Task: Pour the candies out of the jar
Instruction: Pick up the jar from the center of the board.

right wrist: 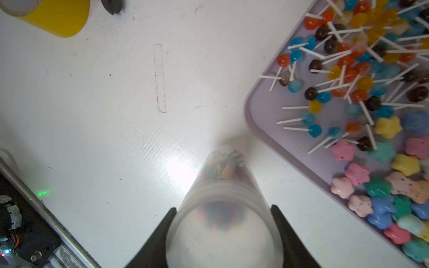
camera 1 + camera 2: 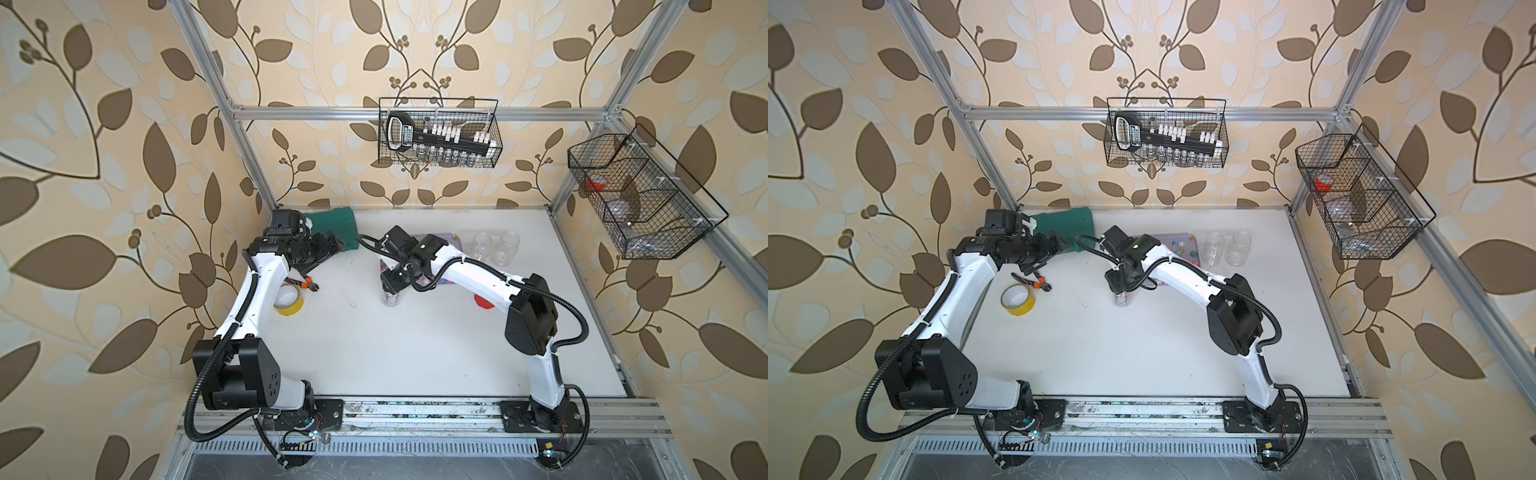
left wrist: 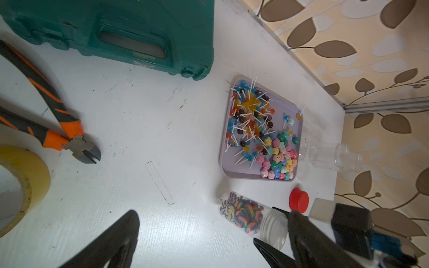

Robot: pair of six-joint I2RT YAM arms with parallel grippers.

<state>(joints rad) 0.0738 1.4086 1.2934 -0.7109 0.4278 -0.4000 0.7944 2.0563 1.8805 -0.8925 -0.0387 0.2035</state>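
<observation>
Right hand (image 1: 223,208) came in from above, pinching the jar (image 1: 222,183) at its neck, a finger pressed to each side. The jar stood upright mid-worktop (image 2: 415,353), bottom on the surface, and shows in both top views (image 2: 390,298) (image 2: 1121,299) just under that hand. It had no lid on: the left wrist view showed bare thread at the neck. Swirl candies (image 3: 243,215), rainbow and striped, packed the lower part of the jar.

Lilac tray (image 1: 250,116) sat just right and far of the jar, a small gap between them. It held lollipops (image 3: 248,116) piled at the far end and pastel stars (image 3: 281,160) at the near-right end.

Red cap (image 3: 299,200) lay on the worktop right of the jar, near the tray's near edge and apart from both. Two empty jars (image 2: 494,247), clear, stood right of the tray.

Left hand (image 2: 330,245) was spread wide and holding nothing, up at the far left by the green case (image 3: 116,30). Pliers (image 3: 58,120) and yellow tape (image 3: 23,181) lay on the left side of the worktop, well apart from the jar.
</observation>
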